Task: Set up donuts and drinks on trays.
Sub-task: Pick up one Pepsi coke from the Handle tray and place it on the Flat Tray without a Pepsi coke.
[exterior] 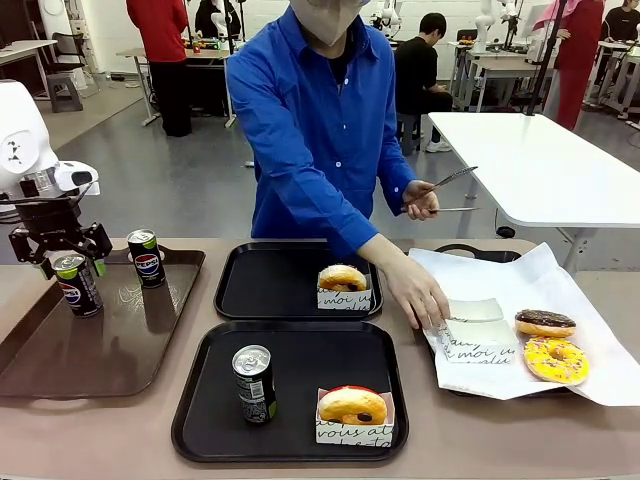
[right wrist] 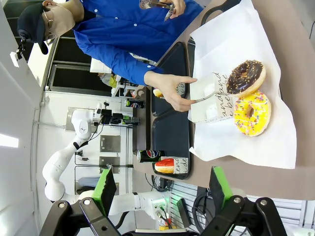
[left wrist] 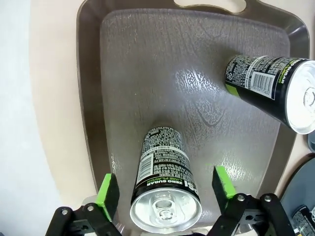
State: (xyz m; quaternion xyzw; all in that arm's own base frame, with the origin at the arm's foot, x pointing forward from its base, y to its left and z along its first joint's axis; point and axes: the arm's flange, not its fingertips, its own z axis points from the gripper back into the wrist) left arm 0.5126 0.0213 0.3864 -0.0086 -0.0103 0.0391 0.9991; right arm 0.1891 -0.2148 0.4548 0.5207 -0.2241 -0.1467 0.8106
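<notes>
Soda can (exterior: 77,284) is standing upright on the brown tray (exterior: 40,370), the left tool (left wrist: 166,189) hanging released around it. The near black tray (exterior: 200,400) is carrying a second can (exterior: 254,384) and a sleeved donut (exterior: 351,404); the right tool (right wrist: 161,189) is hovering released off to the side of the table.

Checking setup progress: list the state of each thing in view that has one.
Left gripper: open, not gripping.
Right gripper: open, empty.
Can between left pads: upright on the brown tray.
Second can: upright, same tray.
Third can: upright on the near black tray.
Near black tray: one can, one sleeved donut.
Far black tray: one sleeved donut, no can.
Chocolate donut: unsleeved, on white paper.
Yellow donut: unsleeved, on white paper.
</notes>
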